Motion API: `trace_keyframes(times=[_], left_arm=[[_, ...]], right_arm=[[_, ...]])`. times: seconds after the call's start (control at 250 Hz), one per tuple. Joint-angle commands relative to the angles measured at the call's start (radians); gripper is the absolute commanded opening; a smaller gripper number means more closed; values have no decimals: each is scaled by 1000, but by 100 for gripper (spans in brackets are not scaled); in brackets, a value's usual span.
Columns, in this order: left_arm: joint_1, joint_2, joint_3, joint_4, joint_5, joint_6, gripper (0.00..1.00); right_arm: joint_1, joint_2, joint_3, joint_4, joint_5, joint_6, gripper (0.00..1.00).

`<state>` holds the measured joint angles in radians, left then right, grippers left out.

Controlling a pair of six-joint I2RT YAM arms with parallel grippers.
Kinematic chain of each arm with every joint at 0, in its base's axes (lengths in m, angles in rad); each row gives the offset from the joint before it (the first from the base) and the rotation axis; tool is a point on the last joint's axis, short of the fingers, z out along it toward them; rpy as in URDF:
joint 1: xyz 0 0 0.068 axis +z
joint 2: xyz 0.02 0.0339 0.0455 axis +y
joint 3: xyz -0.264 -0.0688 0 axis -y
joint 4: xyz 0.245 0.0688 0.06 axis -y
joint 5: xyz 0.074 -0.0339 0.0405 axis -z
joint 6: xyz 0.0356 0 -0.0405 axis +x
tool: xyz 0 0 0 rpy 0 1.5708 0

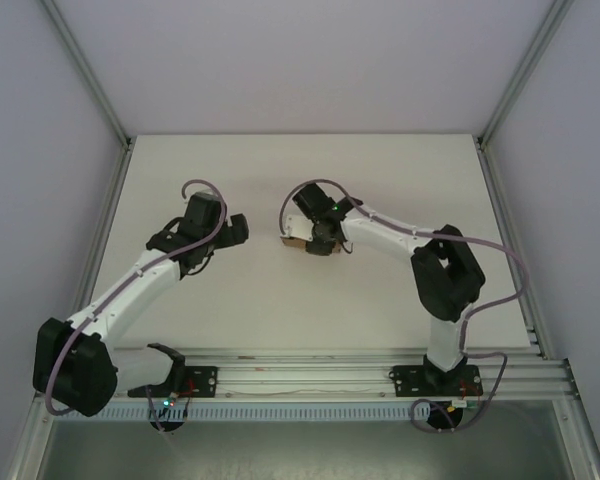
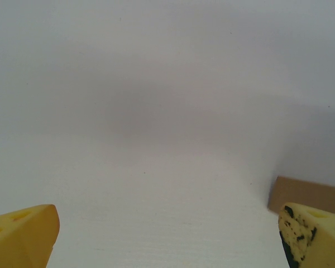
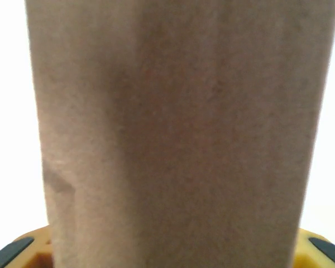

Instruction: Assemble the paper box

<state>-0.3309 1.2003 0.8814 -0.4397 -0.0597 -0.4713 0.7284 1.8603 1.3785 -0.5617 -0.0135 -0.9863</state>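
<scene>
Clearly, the left arm [image 1: 140, 275] reaches from the near left over the white tabletop [image 1: 230, 160]. The left jaws stand wide apart and have nothing between them. In the left wrist view the two yellow fingers [image 2: 23, 237] sit in the two bottom corners, both cut off by the frame, with bare tabletop between them. At the right edge of that view a brown corner of the paper box [image 2: 310, 195] appears. Its lower part is hidden behind the right finger, so its form is hard to read there.

From above, the box lies near the middle of the tabletop, to the right of the left jaws and apart from them. Most of it is covered by the end of the right arm [image 1: 400, 235]; only a small brown piece is seen.

In the right wrist view the box is a blurred brown wall very near the camera, cut off at the top. The right jaws stand around it, one yellow finger [image 3: 315, 248] just beside each side. Whether they already press on it, I cannot tell.
</scene>
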Motion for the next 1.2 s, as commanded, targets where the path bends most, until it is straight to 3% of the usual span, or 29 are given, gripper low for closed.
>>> trace_keyframes(times=[0.0, 0.056, 0.188, 0.352, 0.556, 0.712, 0.807, 0.879, 1.003, 1.111, 1.199], left_arm=[[13, -34, -24, -25, -40, -10, 100], [13, -42, -32, -23, -42, -14, 100], [13, -59, -41, -25, -48, -16, 100], [13, -74, -34, -15, -51, -15, 100], [13, -83, -16, -21, -84, 9, 100], [18, -85, -52, 64, -188, 21, 100], [54, -81, -119, 199, -284, 55, 100], [91, -74, -197, 361, -379, 112, 100], [179, -38, -364, 737, -410, 243, 100], [286, 2, -406, 860, -260, 263, 100], [297, 42, -446, 980, -234, 339, 100]], right_arm=[[17, -25, -72, 228, 258, -120, 44], [18, -18, -76, 213, 263, -131, 48], [33, -50, -113, 144, 199, -92, 80], [90, -169, -230, 128, 173, -14, 100], [143, -343, -328, 55, 128, 177, 100], [120, -540, -455, 178, 157, 284, 100], [5, -662, -544, 322, 192, 414, 100], [-168, -734, -589, 412, 146, 595, 100], [-449, -817, -746, 643, 79, 833, 100], [-579, -825, -911, 895, 73, 907, 100], [-653, -791, -1001, 1064, -4, 950, 100]])
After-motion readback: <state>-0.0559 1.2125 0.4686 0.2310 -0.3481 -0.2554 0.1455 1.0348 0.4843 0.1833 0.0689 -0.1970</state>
